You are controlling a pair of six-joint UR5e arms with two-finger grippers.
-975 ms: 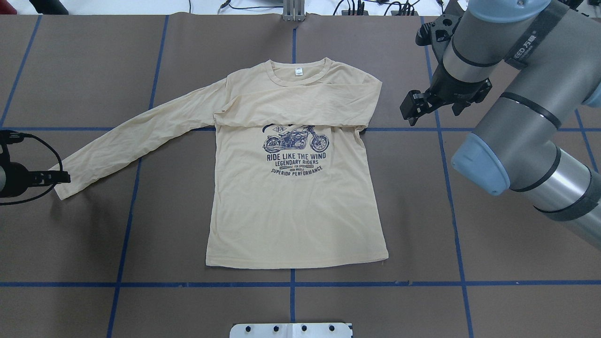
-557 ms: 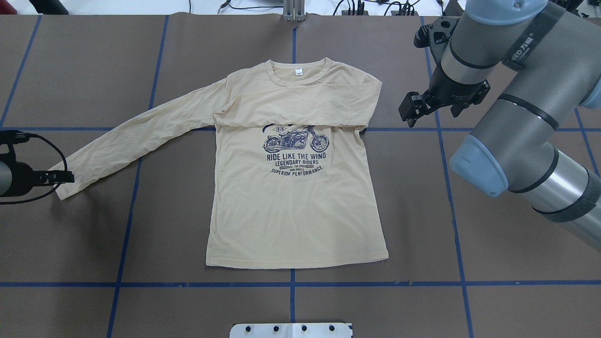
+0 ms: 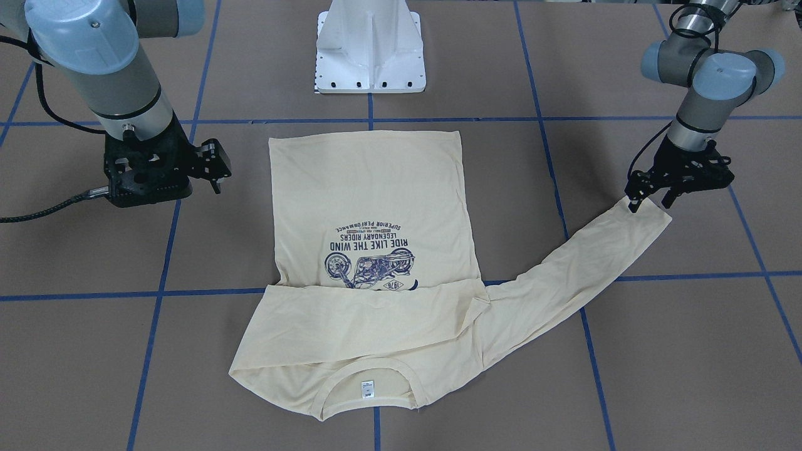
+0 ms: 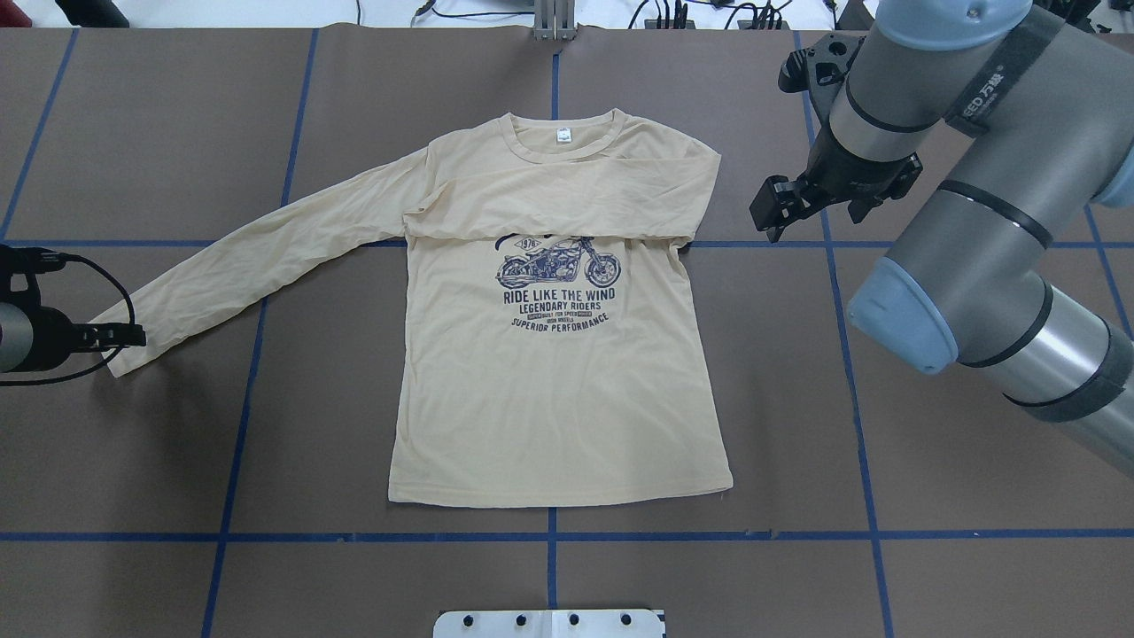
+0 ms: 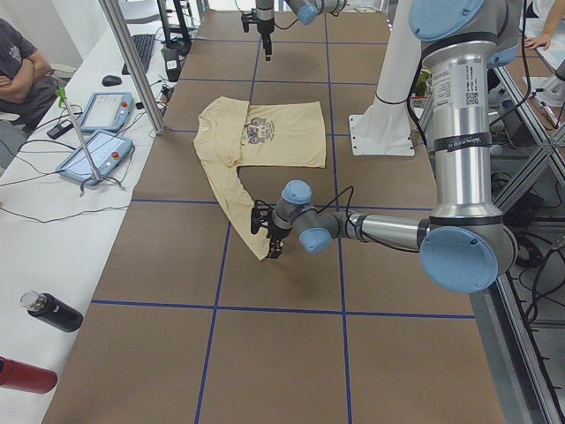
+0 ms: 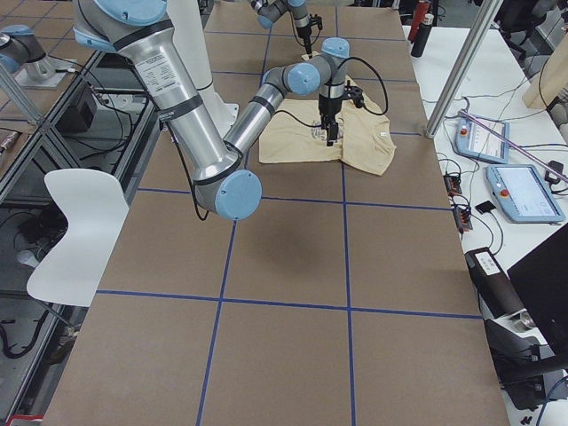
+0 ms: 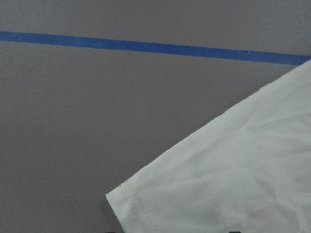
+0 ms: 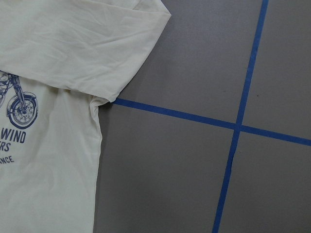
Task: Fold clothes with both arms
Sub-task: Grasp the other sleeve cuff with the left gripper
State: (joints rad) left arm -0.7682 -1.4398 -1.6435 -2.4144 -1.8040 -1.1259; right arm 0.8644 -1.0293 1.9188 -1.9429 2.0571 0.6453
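Left pincer at the cuff; sleeve fold pending

I saw the T-shirt (image 4: 558, 399) flat at mid-frame in the overhead view; its free sleeve (image 4: 257, 266) ran from the shoulder down to the left edge, ending at the left gripper (image 3: 649, 202), the nearer arm; wrist low, fingers parted astride the cuff (image 3: 648, 218), nothing clamped, I judged; right gripper (image 4: 769, 213) upper right, empty, wide open.

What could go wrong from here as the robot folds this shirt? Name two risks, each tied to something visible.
1. The left gripper sits at the very edge of the outstretched sleeve's cuff, so a pinch may catch too little fabric and slip.
2. The other sleeve lies folded across the chest; pulling the T-shirt could shift it.
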